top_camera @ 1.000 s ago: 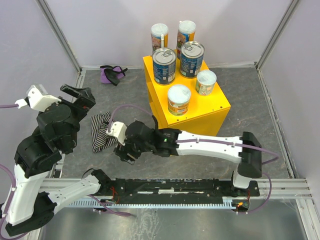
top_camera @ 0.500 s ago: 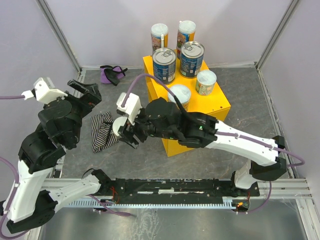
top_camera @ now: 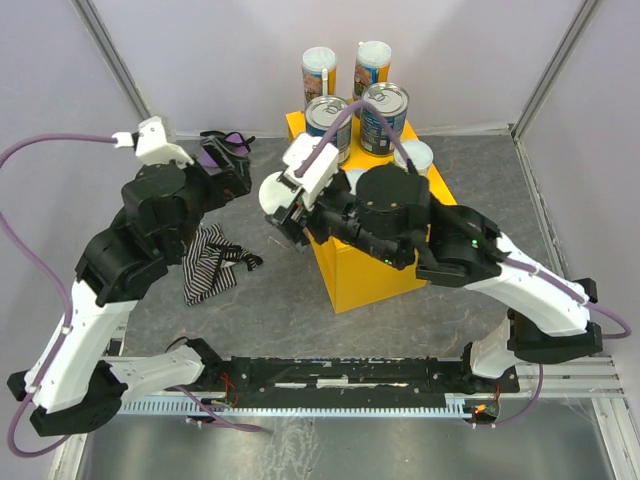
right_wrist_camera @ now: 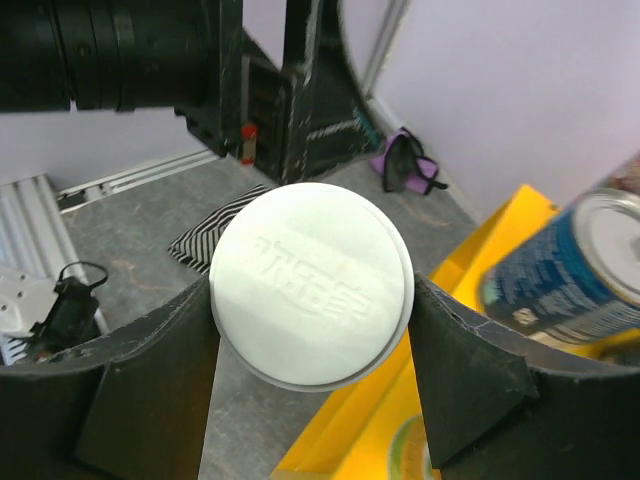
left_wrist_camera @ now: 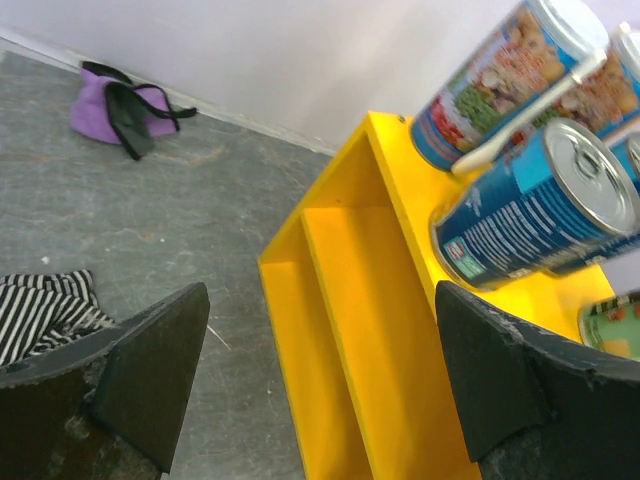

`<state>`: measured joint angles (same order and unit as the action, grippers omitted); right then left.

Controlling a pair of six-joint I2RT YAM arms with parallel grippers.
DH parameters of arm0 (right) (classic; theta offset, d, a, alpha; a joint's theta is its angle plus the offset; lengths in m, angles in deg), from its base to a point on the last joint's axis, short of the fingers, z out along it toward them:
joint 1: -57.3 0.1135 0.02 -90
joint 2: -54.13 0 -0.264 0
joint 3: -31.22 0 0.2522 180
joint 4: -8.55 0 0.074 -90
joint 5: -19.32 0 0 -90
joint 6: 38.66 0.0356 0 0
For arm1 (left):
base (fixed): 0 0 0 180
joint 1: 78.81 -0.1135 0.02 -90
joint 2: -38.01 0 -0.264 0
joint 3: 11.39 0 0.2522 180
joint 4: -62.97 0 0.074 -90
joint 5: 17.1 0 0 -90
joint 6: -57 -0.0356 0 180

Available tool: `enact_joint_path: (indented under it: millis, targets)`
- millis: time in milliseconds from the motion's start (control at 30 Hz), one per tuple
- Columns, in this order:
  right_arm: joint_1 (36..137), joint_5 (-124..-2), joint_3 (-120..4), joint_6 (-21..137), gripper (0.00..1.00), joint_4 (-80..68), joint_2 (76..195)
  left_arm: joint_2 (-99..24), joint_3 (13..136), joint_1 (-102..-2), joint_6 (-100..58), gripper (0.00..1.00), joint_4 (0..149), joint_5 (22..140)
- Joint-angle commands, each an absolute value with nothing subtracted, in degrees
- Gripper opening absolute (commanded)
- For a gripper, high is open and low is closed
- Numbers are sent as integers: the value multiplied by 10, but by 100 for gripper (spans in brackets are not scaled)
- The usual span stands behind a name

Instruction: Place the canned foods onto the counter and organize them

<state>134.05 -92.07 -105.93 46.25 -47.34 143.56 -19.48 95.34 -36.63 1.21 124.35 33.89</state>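
Grip: right claw (right_wrist_camera: 310,330) is part-open and clamped on a white-lidded tub (right_wrist_camera: 310,285) by its round wall, lid facing the wrist camera.
Reason for hold: pinching the wall leaves the base free, probably so the tub can be stood upright when set down.
Tub position: in the air just off the left edge of the yellow surface (top_camera: 375,270), over the grey surface (top_camera: 500,220), not yet placed.
Other claw: left claw (left_wrist_camera: 320,340) is spread fully wide with nothing in it. It hangs over the grey surface, looking into the yellow box's hollow side, and is moving toward the box.
Placed cans: two tubes (top_camera: 319,70) (top_camera: 372,62) at the far edge, two tins (top_camera: 325,122) (top_camera: 384,118) just in front of them, and a pale-lidded tub (top_camera: 415,155) toward the right edge. Tall ones sit at the back and short ones nearer, which looks deliberate.
Free room: a bare yellow strip runs along the left edge beside the left tin. The near part of the top is hidden under the right arm (top_camera: 470,250).
In the way: the left tin stands close to that edge, and the right arm's cable (top_camera: 340,115) loops across it. The left arm (top_camera: 150,225) is also near the held tub.
Cloths: a striped cloth (top_camera: 205,262) lies on the grey surface toward its left edge, and a purple cloth (left_wrist_camera: 115,110) near its far-left corner. Neither lies between the tub and the yellow surface.
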Motion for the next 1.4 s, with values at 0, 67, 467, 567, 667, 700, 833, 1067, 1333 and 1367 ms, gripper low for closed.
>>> enact_joint_path:
  millis: [0,67,467,567,667,700,833,1067,1333,1367]
  targets:
    - [1337,-989,-1115,423,1,-432,1391,-210,974,-367,-50,100,1188,426]
    - [1337,-1007,-1130,416,1,-442,1387,-218,973,-367,-61,100,1180,451]
    - [1336,-1151,-1167,350,1,-468,1357,-261,971,-367,-100,97,1131,592]
    - [1329,-1195,-1184,337,1,-480,1361,-273,977,-367,-107,97,1120,623]
    - [1304,-1214,-1213,341,1,-510,1376,-285,985,-367,-114,96,1110,653]
    - [1289,-1213,-1228,353,1,-527,1383,-290,988,-366,-116,96,1108,662]
    - [1227,-1187,-1303,403,1,-612,1421,-302,998,-367,-127,95,1105,692]
    - [1142,-1127,-1360,474,1,-694,1460,-306,999,-367,-138,94,1104,724]
    - [1048,-1030,-1343,551,1,-733,1465,-299,998,-367,-145,92,1103,748]
    - [1042,-1022,-1343,557,1,-737,1466,-297,998,-367,-146,91,1104,750]
